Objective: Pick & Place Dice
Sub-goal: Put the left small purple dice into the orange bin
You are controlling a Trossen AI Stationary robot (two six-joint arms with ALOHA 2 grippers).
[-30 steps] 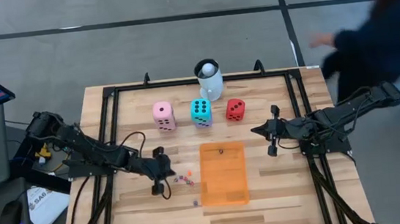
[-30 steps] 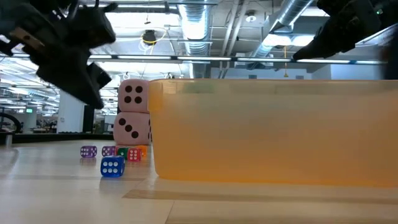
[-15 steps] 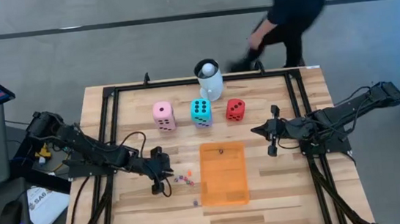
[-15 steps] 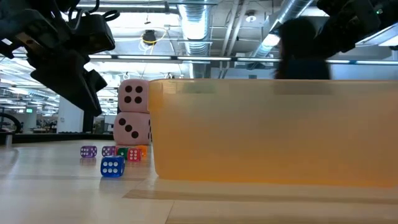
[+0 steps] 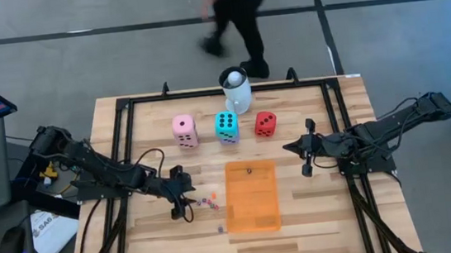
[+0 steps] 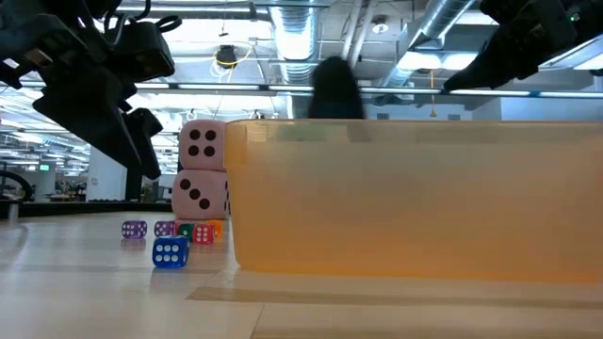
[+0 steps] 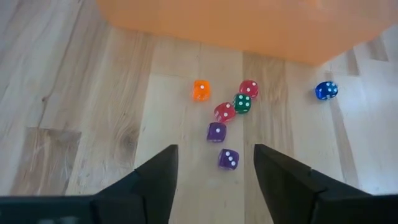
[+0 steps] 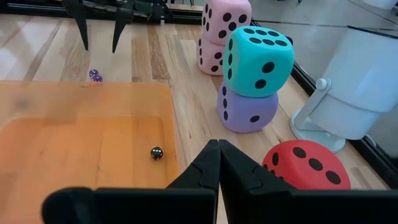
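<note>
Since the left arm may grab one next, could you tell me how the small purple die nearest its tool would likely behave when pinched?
The purple die looks hard and glossy, so it may slip or squirt out of the open left tool. It is tiny next to the fingers, so probably very light. Its flat faces should keep it from rolling far, but neighbouring dice lie close and could get nudged.

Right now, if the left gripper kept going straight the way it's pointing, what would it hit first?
Probably the purple die: it lies just ahead of the open left gripper, nearest of the small dice, though depth is hard to judge.
</note>
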